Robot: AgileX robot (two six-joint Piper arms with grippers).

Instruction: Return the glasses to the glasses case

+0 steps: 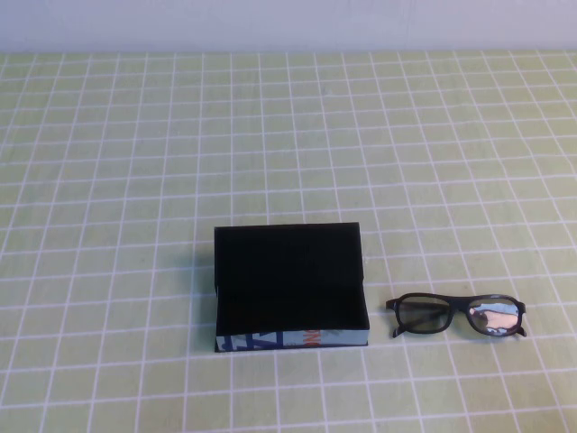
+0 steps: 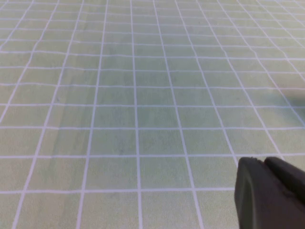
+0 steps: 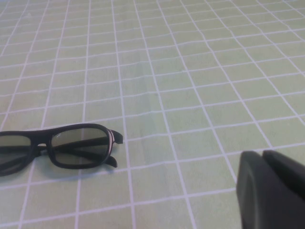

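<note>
The black glasses case [image 1: 290, 284] lies open near the table's front middle, its black lining showing and its printed white, blue and orange side facing me. The black-framed glasses [image 1: 456, 314] lie on the cloth just right of the case, apart from it. They also show in the right wrist view [image 3: 57, 147]. My right gripper [image 3: 263, 157] is shut and empty, above the cloth some way from the glasses. My left gripper [image 2: 265, 163] is shut and empty over bare cloth. Neither arm shows in the high view.
A green cloth with a white grid [image 1: 270, 135] covers the whole table. A pale wall [image 1: 288, 23] runs along the far edge.
</note>
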